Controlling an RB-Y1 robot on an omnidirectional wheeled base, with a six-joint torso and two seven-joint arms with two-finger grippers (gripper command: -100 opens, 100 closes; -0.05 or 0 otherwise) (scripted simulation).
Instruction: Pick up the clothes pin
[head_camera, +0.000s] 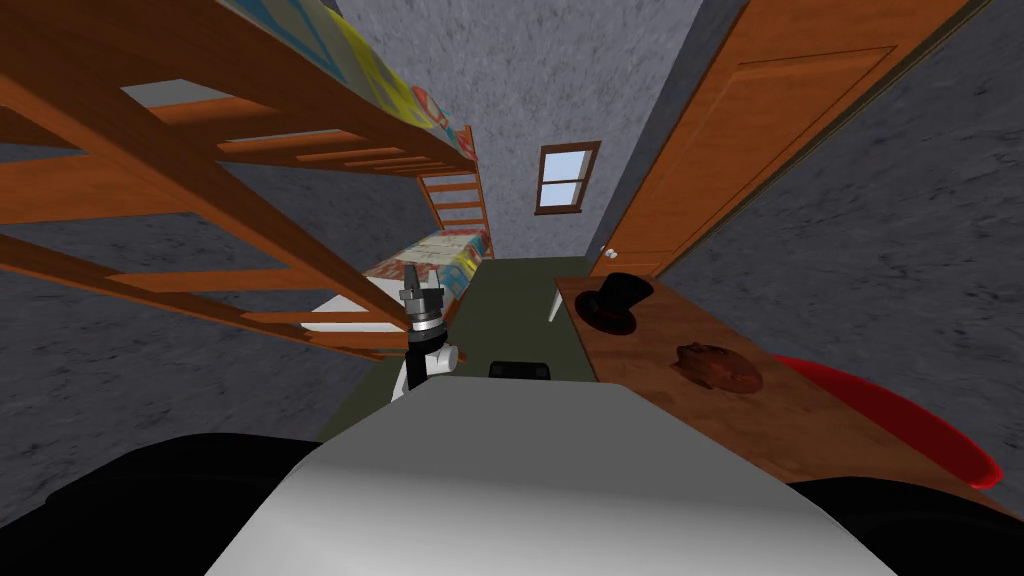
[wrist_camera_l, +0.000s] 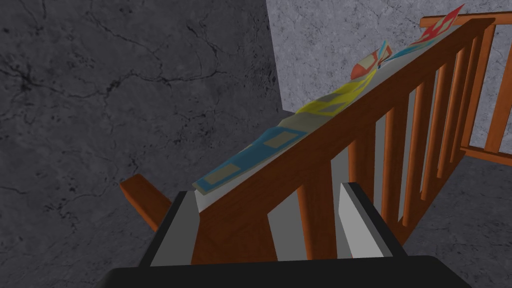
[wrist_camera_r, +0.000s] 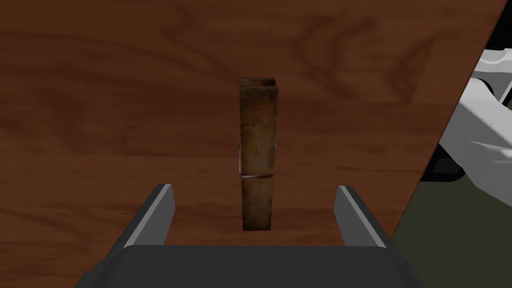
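Right end effector (wrist_camera_r: 255, 189) points down at the brown wood-grain surface (wrist_camera_r: 100, 100). Its thin grey fingers (wrist_camera_r: 161, 210) stand apart, either side of the small dark-brown wooden clothes pin (wrist_camera_r: 257, 150) without touching it. The pin lies flat, with a wire spring across its middle. Left end effector (head_camera: 413, 275) is raised upright beside the orange-brown slatted wooden bunk bed (head_camera: 80, 185), fingers also apart. On the surface, the head view shows a black top hat (head_camera: 617, 298).

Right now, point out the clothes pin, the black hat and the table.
clothes pin (wrist_camera_r: 257, 150): right wrist view, on the middle of its wooden body.
black hat (head_camera: 624, 290): head view, on its crown.
table (wrist_camera_r: 100, 100): right wrist view, on bare wood beside the pin.
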